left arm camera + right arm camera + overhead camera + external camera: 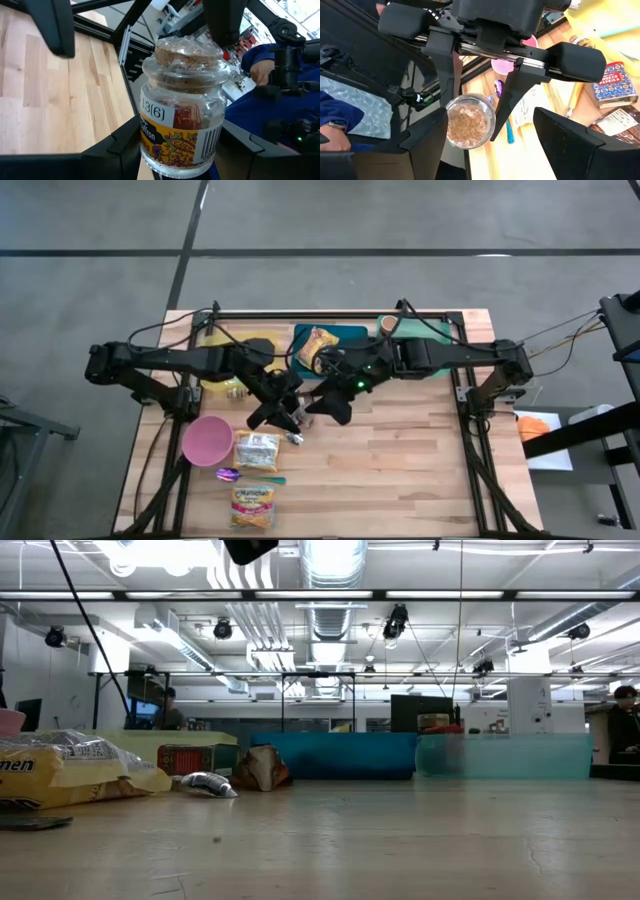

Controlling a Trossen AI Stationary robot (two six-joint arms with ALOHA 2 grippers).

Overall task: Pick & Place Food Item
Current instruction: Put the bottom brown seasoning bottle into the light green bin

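**Desk:** Item status, please.

**Operator:** Item one: spice jar (180,105), glass, cork stopper, yellow saffron label. I have it in the left gripper (175,150), fingers part-closed around the lower body. It is lifted clear of the table (400,450), over the middle of it.

**Desk:** Right arm?

**Operator:** Item two: right gripper (485,135), fingers spread wide to either side of the same jar (469,121), facing its cork end. From my right wrist view I read a gap at the fingers, so I judge it is not gripping. Looks to me like a handover about to happen.

**Desk:** Other stock on the table?

**Operator:** Pink bowl (207,440), noodle packet (256,450) just beside it, a second packet (252,507) at the near edge, a spoon (240,476) between the two. Teal tray (350,332) at the far side holding a snack bag (318,345).

**Desk:** Progress?

**Operator:** Pick done. Placement outstanding, and I cannot tell the destination from here. Remaining, as I judge it: right closes on the jar, left releases, jar gets set down.
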